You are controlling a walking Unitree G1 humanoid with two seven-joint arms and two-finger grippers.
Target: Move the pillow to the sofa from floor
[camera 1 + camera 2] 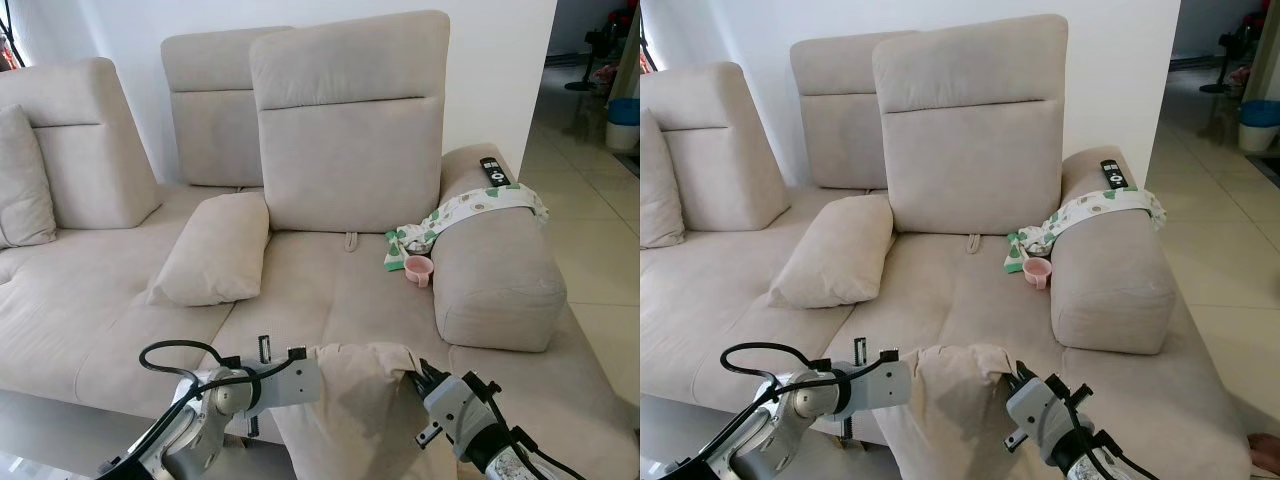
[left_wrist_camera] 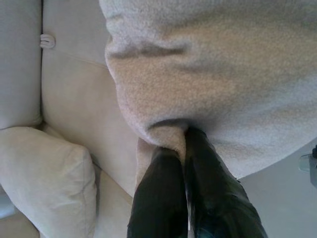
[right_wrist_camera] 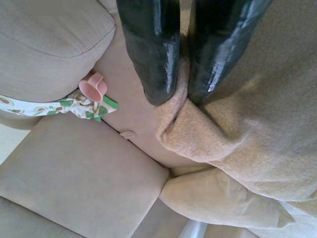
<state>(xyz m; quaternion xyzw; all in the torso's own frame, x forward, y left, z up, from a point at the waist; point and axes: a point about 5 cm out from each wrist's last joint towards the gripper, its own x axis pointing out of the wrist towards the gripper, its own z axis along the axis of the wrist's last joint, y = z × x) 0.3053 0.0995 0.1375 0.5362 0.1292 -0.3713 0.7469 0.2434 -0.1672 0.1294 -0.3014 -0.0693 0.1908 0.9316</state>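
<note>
Held up between both grippers, the beige pillow (image 1: 360, 400) hangs just over the front edge of the sofa (image 1: 90, 330) seat, closest to the head camera. Reaching in from the pillow's left, the left gripper (image 2: 184, 141) has its silver forearm bent at the elbow, and its two black fingers are pinched tight on a fold of the fabric. Coming in from the opposite side, the right gripper (image 3: 181, 99) is likewise closed on a bunched corner of the pillow.

From the right wrist, a pink cup (image 3: 94, 87) and a green-patterned cloth (image 3: 54, 106) lie beyond the fingers, beside the armrest (image 1: 495, 275). From the left wrist, a second pillow (image 2: 44, 173) appears beside the fingers; the head views show it leaning on the seat ahead of the left gripper, against the backrest (image 1: 350, 120). A black remote (image 1: 494, 172) lies on top of the armrest, far beyond the right gripper, just behind the draped cloth.
</note>
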